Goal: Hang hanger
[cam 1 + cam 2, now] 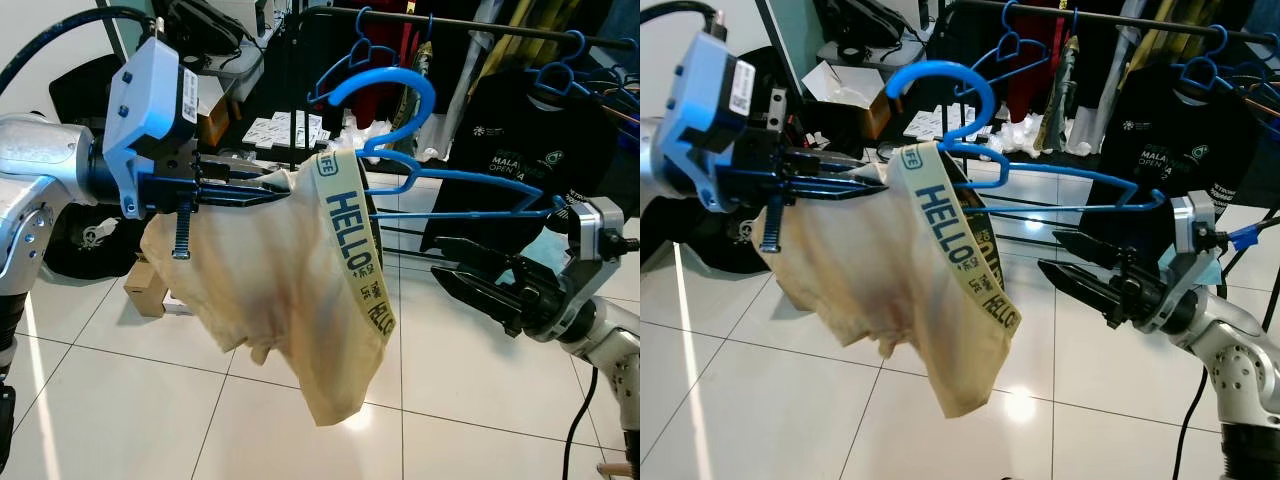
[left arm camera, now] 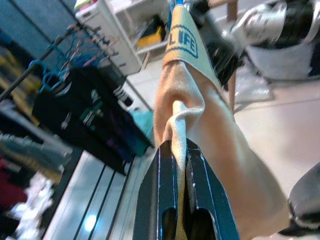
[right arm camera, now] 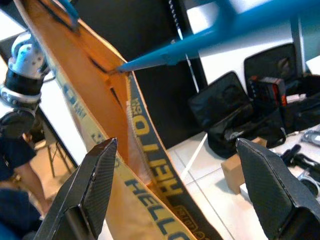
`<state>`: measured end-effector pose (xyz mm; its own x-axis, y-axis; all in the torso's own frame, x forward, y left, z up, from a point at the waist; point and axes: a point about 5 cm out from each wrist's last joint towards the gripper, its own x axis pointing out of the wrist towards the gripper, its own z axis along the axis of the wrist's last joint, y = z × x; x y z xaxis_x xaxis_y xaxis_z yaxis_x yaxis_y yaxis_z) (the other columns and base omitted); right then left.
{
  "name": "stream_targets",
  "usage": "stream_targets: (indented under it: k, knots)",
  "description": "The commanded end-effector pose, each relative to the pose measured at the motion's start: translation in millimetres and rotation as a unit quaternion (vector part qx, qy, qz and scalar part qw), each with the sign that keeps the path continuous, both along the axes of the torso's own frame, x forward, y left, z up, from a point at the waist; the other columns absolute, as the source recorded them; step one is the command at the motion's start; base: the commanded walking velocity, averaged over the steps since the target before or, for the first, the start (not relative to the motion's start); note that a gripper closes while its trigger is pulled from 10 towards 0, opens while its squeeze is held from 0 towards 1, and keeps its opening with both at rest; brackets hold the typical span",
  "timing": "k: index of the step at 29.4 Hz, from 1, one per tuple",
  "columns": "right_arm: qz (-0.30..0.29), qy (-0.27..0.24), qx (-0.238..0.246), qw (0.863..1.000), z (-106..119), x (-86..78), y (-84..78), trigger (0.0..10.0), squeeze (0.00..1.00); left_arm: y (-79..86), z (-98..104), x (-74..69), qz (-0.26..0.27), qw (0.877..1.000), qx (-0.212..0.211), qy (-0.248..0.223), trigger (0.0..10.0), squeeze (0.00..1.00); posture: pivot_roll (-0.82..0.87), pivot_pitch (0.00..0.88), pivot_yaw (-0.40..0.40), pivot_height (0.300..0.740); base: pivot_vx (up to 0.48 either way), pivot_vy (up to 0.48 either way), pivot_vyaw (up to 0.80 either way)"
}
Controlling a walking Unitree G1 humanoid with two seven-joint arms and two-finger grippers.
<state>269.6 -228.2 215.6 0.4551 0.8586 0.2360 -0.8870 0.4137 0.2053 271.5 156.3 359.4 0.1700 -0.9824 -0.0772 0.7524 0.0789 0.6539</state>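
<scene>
The left hand [image 1: 262, 187] pinches the beige garment [image 1: 280, 290] draped on the blue hanger [image 1: 420, 150], which is held in the air in front of the clothes rail [image 1: 480, 25], while the right hand [image 1: 450, 262] waits spread open just below the hanger's bar.
</scene>
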Motion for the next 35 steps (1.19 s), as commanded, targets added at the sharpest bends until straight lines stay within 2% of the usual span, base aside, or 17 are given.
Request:
stream_targets:
  k: [1, 4, 8, 10, 18, 24, 29, 35]
  knots:
    - [0.004, -0.003, 0.002, 1.000, 1.0, -0.2, 2.3, 10.0, 0.00, -2.0, 7.8, -5.9, -0.018, 1.000, -0.010, -0.014, 10.0, 0.00, -0.02, 0.098, 0.025, 0.740, 0.000, 0.000, 0.00]
    - [0.004, -0.002, 0.006, 1.000, 0.0, 1.0, 5.2, 10.0, 0.00, -3.9, 9.1, -7.6, -0.028, 0.999, -0.018, -0.013, 10.0, 0.00, -0.02, 0.098, 0.025, 0.740, 0.000, 0.000, 0.00]
    - [0.007, -0.010, 0.038, 0.999, -1.0, 6.8, 18.3, 10.0, 0.00, -9.2, 17.0, -12.7, -0.064, 0.996, -0.068, -0.003, 10.0, 0.00, -0.02, 0.097, 0.024, 0.740, 0.000, 0.000, 0.00]
    - [0.008, -0.013, 0.039, 0.999, -1.6, 8.2, 22.0, 10.0, 0.00, -10.2, 18.2, -13.9, -0.073, 0.994, -0.078, 0.000, 10.0, 0.00, -0.02, 0.098, 0.024, 0.740, 0.000, 0.000, 0.00]
    - [0.001, -0.017, 0.049, 0.999, -1.0, 11.8, 25.1, 10.0, 0.00, -11.6, 24.7, -17.5, -0.097, 0.989, -0.113, 0.006, 10.0, 0.00, -0.02, 0.098, 0.022, 0.740, 0.000, 0.000, 0.00]
    - [0.023, -0.012, 0.051, 0.998, -2.4, 8.0, 29.7, 10.0, 0.00, -9.5, 29.2, -17.7, -0.099, 0.987, -0.123, 0.006, 10.0, 0.00, -0.02, 0.100, 0.025, 0.740, 0.000, 0.000, 0.00]
    - [0.063, -0.017, 0.084, 0.994, 4.0, 1.1, 32.8, 10.0, 0.00, -5.5, 29.8, -18.3, -0.098, 0.987, -0.126, 0.011, 10.0, 0.00, -0.02, 0.100, 0.027, 0.740, 0.000, 0.000, 0.00]
    - [0.068, -0.023, 0.078, 0.994, 5.1, 2.5, 41.3, 10.0, 0.00, -5.3, 29.3, -18.9, -0.102, 0.987, -0.124, 0.014, 10.0, 0.00, -0.02, 0.100, 0.031, 0.740, 0.000, 0.000, 0.00]
